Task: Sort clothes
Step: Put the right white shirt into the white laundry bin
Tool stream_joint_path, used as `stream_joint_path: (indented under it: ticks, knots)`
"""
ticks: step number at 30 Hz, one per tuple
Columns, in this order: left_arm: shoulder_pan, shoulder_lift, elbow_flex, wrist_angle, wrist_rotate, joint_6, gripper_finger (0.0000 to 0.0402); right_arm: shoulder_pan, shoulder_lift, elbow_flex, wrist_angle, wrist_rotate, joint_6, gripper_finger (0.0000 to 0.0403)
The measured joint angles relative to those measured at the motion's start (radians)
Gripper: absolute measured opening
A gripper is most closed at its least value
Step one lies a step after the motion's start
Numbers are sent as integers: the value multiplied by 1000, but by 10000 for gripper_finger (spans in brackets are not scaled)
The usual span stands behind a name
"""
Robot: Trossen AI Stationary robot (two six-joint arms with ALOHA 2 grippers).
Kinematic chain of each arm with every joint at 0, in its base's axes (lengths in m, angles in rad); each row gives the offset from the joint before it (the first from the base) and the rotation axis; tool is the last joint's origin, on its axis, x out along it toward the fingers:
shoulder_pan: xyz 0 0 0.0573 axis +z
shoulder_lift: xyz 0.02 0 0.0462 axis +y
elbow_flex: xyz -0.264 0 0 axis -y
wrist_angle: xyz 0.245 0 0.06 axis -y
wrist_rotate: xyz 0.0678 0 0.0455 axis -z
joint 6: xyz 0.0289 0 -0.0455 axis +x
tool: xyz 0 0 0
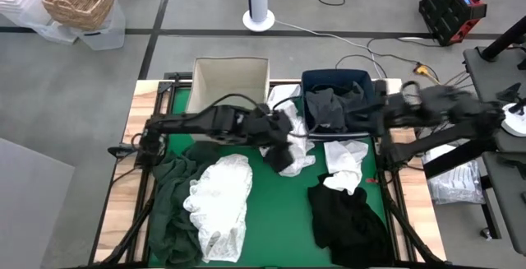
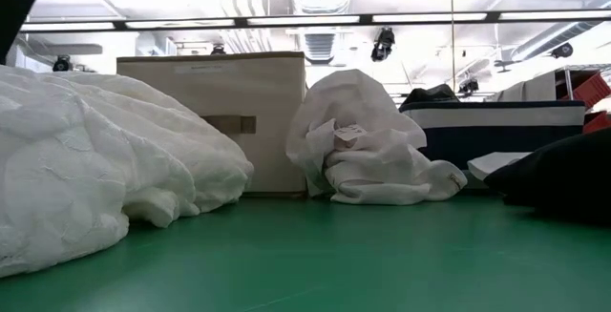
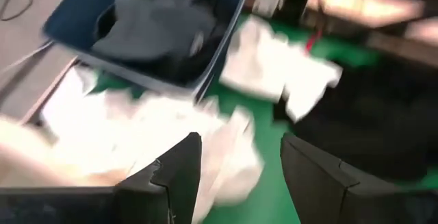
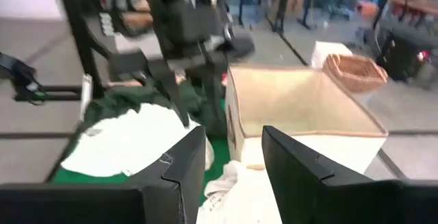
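Several garments lie on the green table. A large white lacy one [image 1: 218, 199] lies at the near left on a dark green one [image 1: 168, 191]. A white heap [image 1: 283, 152] lies before the gap between the beige box and the navy bin, and a smaller white piece [image 1: 345, 162] lies right of it. A black garment [image 1: 349, 215] lies at the near right. Dark clothes [image 1: 333, 104] lie in the navy bin. My left gripper [image 1: 288, 129] hangs open and empty over the white heap [image 3: 137, 142]. My right gripper [image 1: 382, 113] is open and empty at the navy bin's right side.
The beige fabric box [image 1: 230, 80] and the navy bin [image 1: 362, 80] stand side by side at the table's far edge. In the low view the white lacy garment [image 2: 86, 178] fills the left, and the heap [image 2: 368, 145] leans between box [image 2: 215, 112] and bin [image 2: 506, 126].
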Motion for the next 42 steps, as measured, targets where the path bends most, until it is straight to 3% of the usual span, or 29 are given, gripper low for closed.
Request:
stream_joint_path:
  ticks: [9, 20, 29, 34, 42]
  knots:
    - [-35, -178, -9, -299, -19, 178, 178, 0, 254, 0, 122, 80, 93, 161]
    - [-37, -423, -14, -298, -18, 347, 165, 0, 485, 0, 124, 87, 265, 200]
    - [-68, -540, -43, -251, 0, 416, 161, 0, 543, 0, 50, 62, 302, 224]
    - [-78, -648, -180, -129, 5, 416, 161, 3, 533, 0, -88, 38, 349, 231]
    - [-82, -855, -606, 196, 5, 391, 161, 2, 525, 0, -138, 31, 336, 231]
